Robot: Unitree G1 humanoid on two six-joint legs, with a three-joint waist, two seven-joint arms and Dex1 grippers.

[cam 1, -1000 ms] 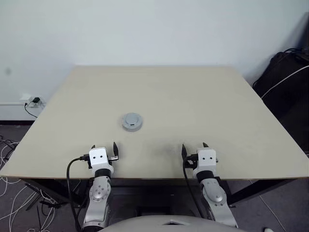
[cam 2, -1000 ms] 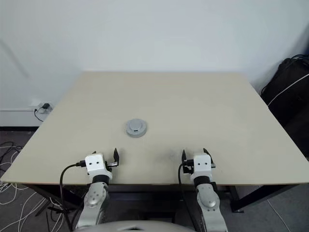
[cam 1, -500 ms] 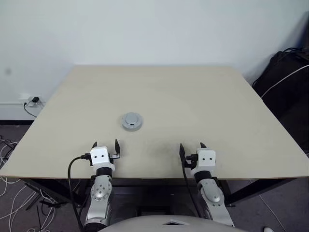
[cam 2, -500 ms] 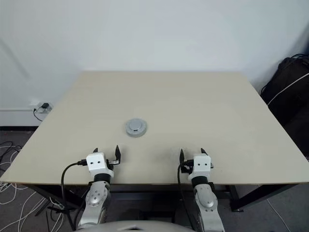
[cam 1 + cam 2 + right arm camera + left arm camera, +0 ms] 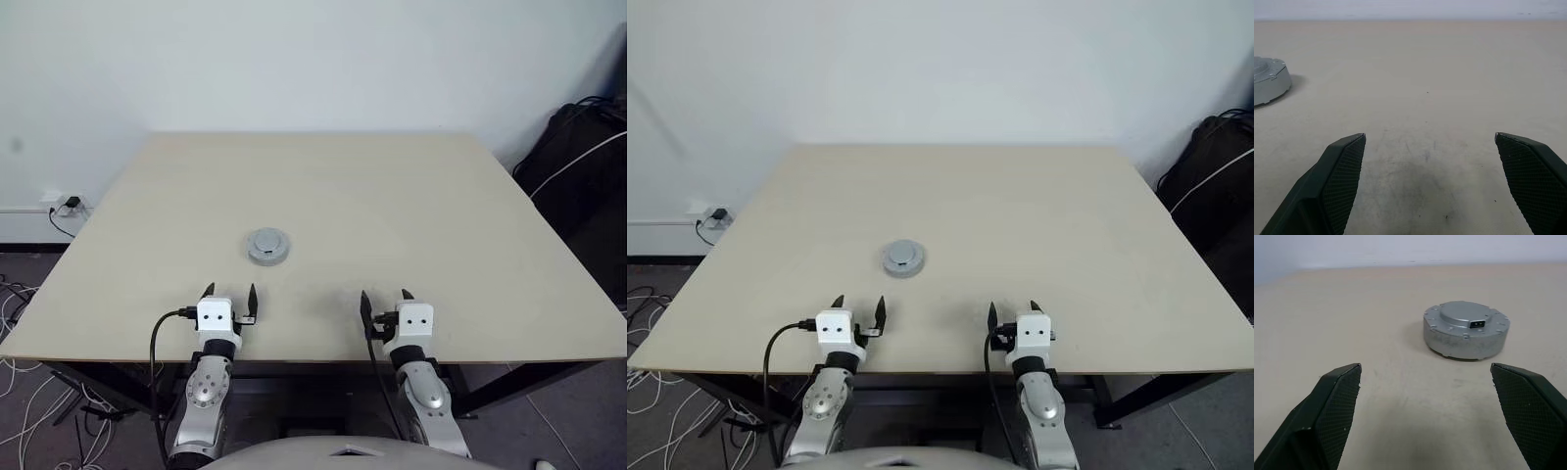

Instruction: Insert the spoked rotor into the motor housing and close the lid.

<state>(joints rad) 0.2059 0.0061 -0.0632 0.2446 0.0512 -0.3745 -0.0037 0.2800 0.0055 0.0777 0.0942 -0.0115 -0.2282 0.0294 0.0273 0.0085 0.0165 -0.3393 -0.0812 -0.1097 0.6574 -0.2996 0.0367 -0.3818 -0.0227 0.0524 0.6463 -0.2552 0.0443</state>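
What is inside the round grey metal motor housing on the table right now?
Nothing inside shows. The round grey metal motor housing sits closed on the beige table, its smooth grey lid with a small dark connector socket covering it; whether the rotor is in there cannot be seen.

Beige table [image 5: 411,196], white wall [image 5: 294,59], perhaps cables [image 5: 24,401].

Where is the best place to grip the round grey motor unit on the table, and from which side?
Probably across the low cylindrical side wall of the motor unit, one finger on each side, from the near table edge. The open left gripper already faces it; the flat top offers no hold.
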